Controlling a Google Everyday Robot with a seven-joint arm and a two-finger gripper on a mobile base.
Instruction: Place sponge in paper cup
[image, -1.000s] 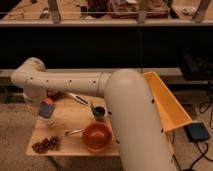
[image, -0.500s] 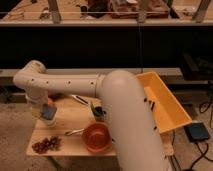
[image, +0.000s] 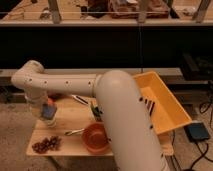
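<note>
The gripper sat low over the left part of the wooden table (image: 75, 120). Reaching leftward, then bending down at the elbow: 1 white arm (image: 70, 85). Grip state: cannot tell. Orange bowl (image: 95, 138) near the front edge, contents not readable. Yellow bin (image: 162, 102) at right.
</note>
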